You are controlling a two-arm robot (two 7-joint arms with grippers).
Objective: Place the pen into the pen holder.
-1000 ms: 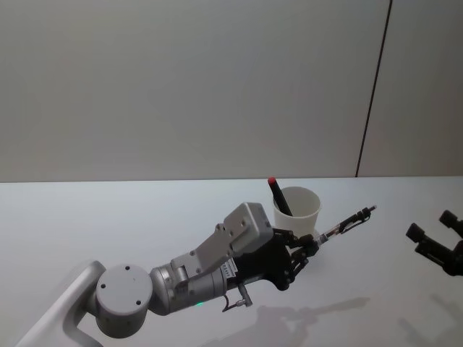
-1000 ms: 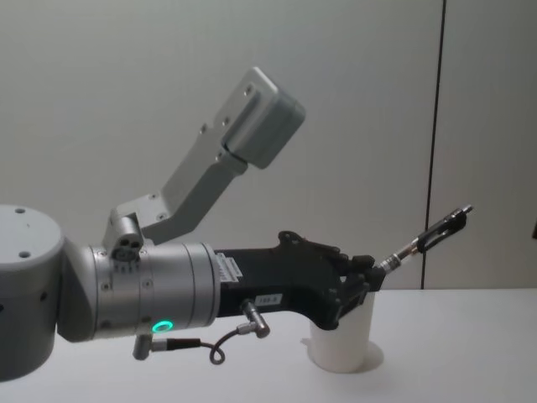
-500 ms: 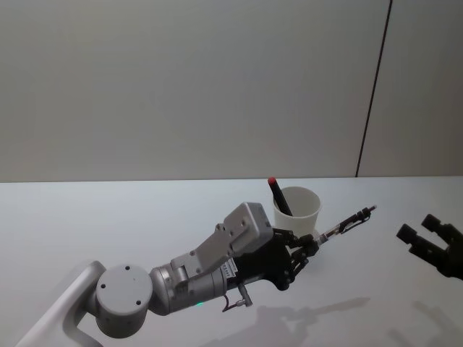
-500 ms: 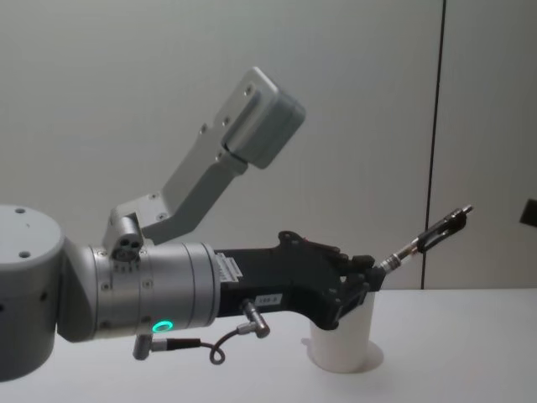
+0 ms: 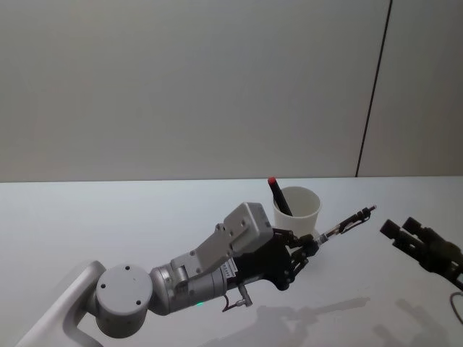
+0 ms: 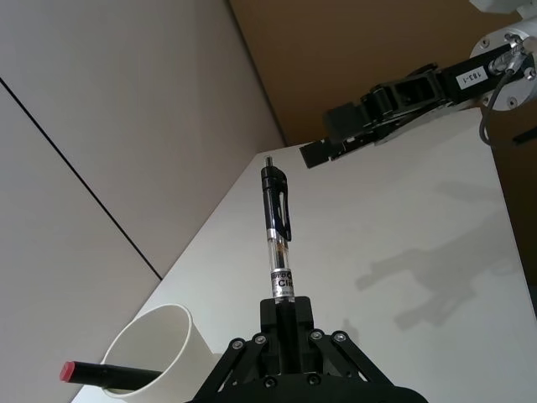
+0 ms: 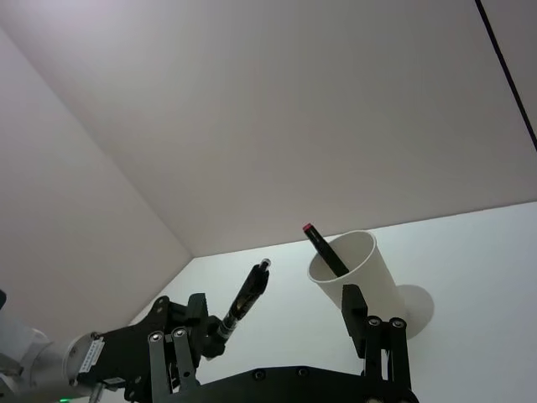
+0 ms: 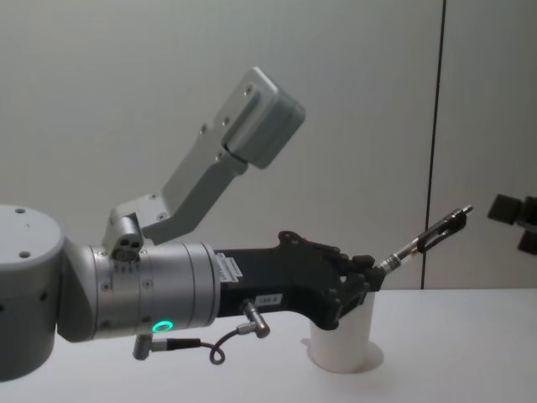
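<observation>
So far: the pen is lifted and held, but not yet in the holder.
Pen (image 6: 275, 228): clear-barrelled with a black clip end, held by its lower end in the left gripper (image 6: 285, 323); it slants up and away from the gripper, clip end highest, well off the worktop (image 5: 108, 217).
Left gripper: clamped narrow on the pen's barrel, sitting just beside the pen holder (image 5: 297, 207) on the near side, toward the robot.
Pen holder: a white paper cup standing upright near the middle of the worktop, toward the far edge; its mouth is free except for a red-capped marker (image 5: 278, 195) leaning against the rim.
Right gripper (image 5: 405, 231): hangs above the right part of the worktop with its fingers spread apart and nothing between them, close to the pen's raised tip but not touching it.
Done: pen picked up and brought alongside the cup.
Left: the pen's body lies beside the cup rather than over its mouth, so it likely needs a handover or a re-aim, then lowering and release.
Risk: the marker already takes up part of the opening.
</observation>
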